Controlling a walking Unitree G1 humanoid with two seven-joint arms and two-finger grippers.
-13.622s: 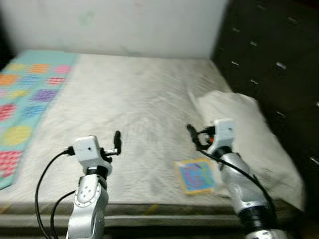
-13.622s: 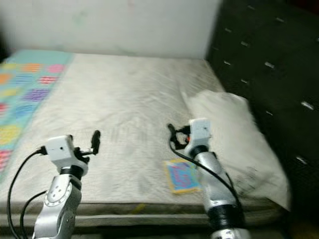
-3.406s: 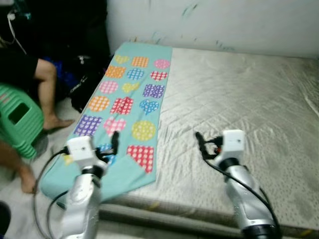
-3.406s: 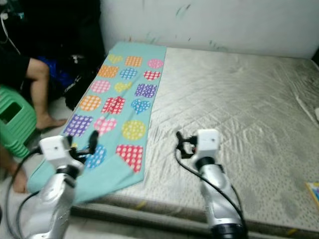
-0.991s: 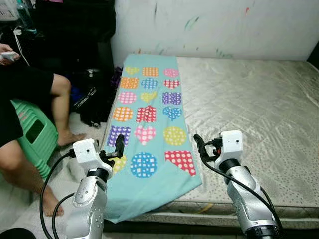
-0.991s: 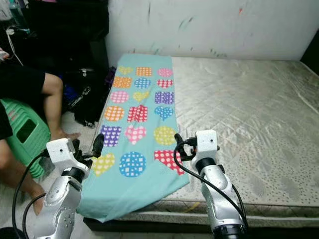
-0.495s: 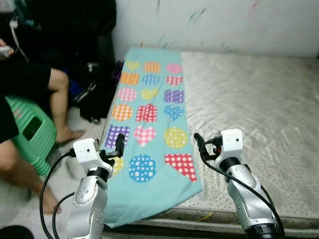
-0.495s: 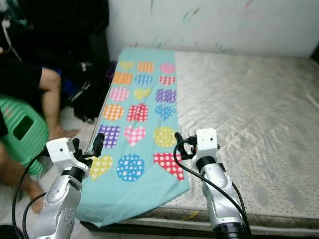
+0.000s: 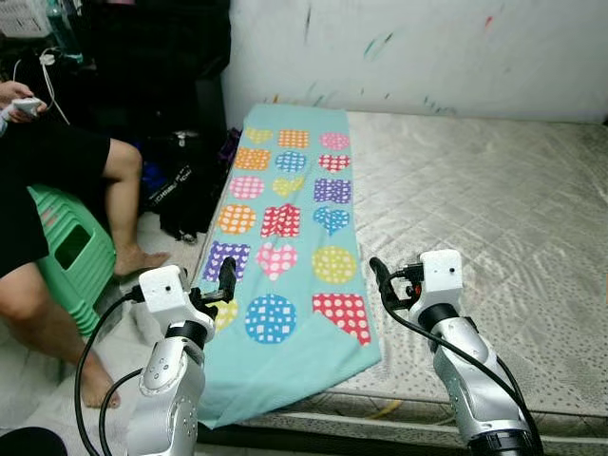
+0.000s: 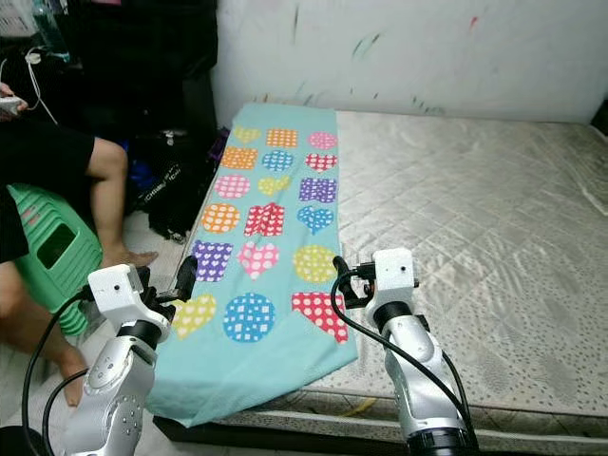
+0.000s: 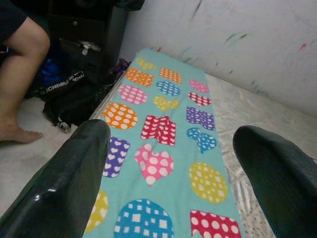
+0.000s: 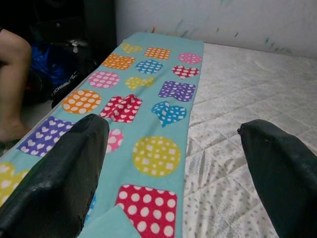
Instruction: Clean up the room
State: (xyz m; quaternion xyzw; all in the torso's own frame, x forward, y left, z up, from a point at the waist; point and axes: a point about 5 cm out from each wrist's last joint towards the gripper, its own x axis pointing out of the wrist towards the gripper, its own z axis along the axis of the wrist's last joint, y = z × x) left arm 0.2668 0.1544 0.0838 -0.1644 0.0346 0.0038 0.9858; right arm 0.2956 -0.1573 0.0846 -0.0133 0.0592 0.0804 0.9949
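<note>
Risk judged here: dragging the turquoise patterned blanket (image 9: 285, 237) off the bare mattress (image 9: 494, 199) onto the floor if pinched only at its overhanging near corner, or brushing the seated person's leg (image 9: 119, 204) beside the bed. Blanket spread along the mattress's left edge, near end hanging over. Left gripper (image 9: 226, 278) held above that hanging part, fingers spread wide. Right gripper (image 9: 377, 275) raised just over the blanket's right border, fingers apart too, holding nothing.

Patterned sheet (image 9: 285, 247) along mattress's (image 9: 494, 218) left edge, seated person (image 9: 47, 190) on stool (image 9: 66, 252) further left, bag (image 9: 180, 190) between.
</note>
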